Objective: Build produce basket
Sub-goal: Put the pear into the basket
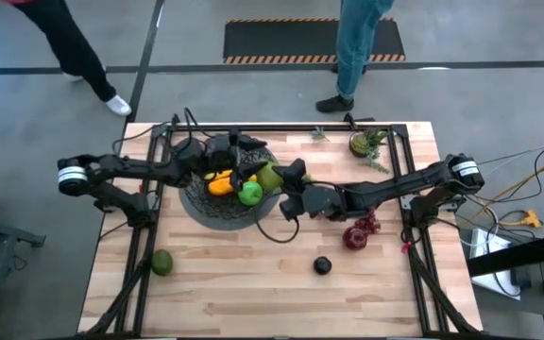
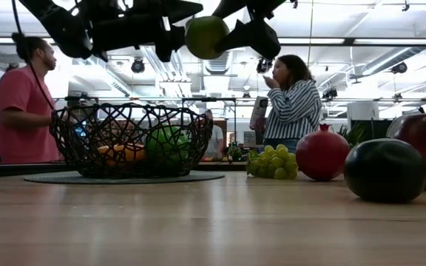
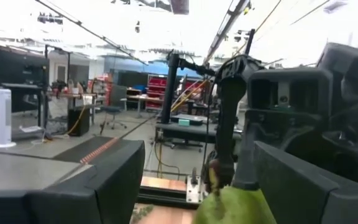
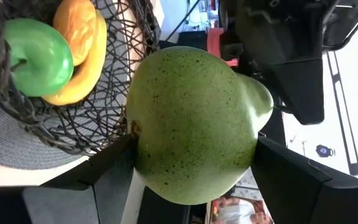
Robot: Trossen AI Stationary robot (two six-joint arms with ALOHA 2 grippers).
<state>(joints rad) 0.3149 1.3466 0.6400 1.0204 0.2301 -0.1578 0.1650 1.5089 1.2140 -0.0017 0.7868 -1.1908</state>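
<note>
High view: basket (image 1: 217, 203), black wire mesh on a round grey mat (image 1: 206, 219), on the wooden desk (image 1: 253, 293). Inside it: green apple (image 1: 250, 195), orange piece (image 1: 219, 186), banana (image 1: 225, 175). Right gripper (image 1: 280, 180) at the basket's rim, fingers clamped on a green pear (image 1: 269, 177). Left gripper (image 1: 239, 148) over the basket's far side, just beside the pear. Loose on the desk, well apart from both: avocado (image 1: 161, 263), small black fruit (image 1: 322, 265), dark red grapes (image 1: 359, 229).

Low view: pear (image 2: 205, 37) aloft above the basket (image 2: 130, 140), dark fingers on either side.

Left wrist view: left fingers (image 3: 114, 180) spread, empty; pear top (image 3: 235, 205) between them, untouched.

Right wrist view: right fingers (image 4: 114, 177) gripping the pear (image 4: 191, 124) on both flanks; basket (image 4: 98, 99) just beyond, apple (image 4: 36, 57) inside.
</note>
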